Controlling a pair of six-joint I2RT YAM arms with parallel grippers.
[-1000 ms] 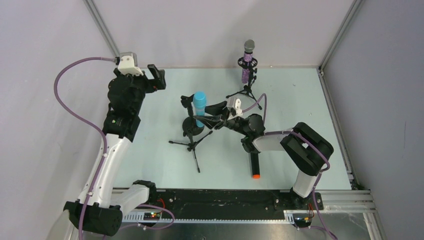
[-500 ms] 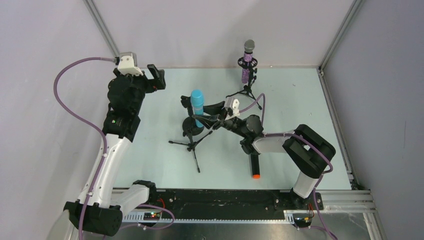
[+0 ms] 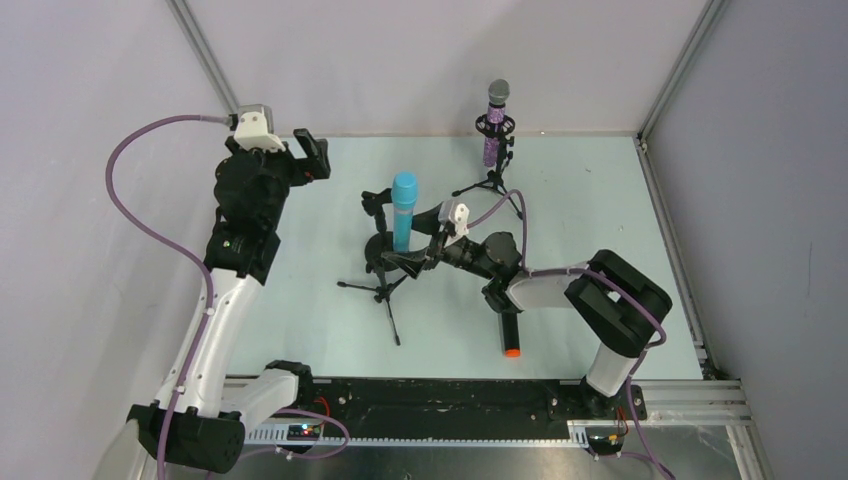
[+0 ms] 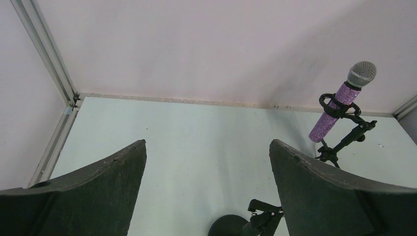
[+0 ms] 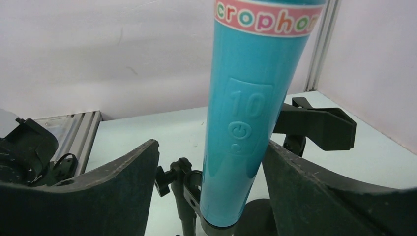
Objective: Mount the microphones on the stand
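Right pincer (image 5: 210,147) has opened, flanking the upright light-blue microphone (image 5: 241,98).

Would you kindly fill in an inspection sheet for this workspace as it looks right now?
Surface: pale table, bare around the stands.
Job's things: purple microphone clipped in the far stand; blue microphone upright in the middle stand; black microphone lying loose, partly under the right arm.
Clutter: nothing seen.
Grippers: left gripper open, holding nothing; right gripper open around the blue microphone.
Cables: purple cables loop along both arms.
Surroundings: white walls, metal frame posts.
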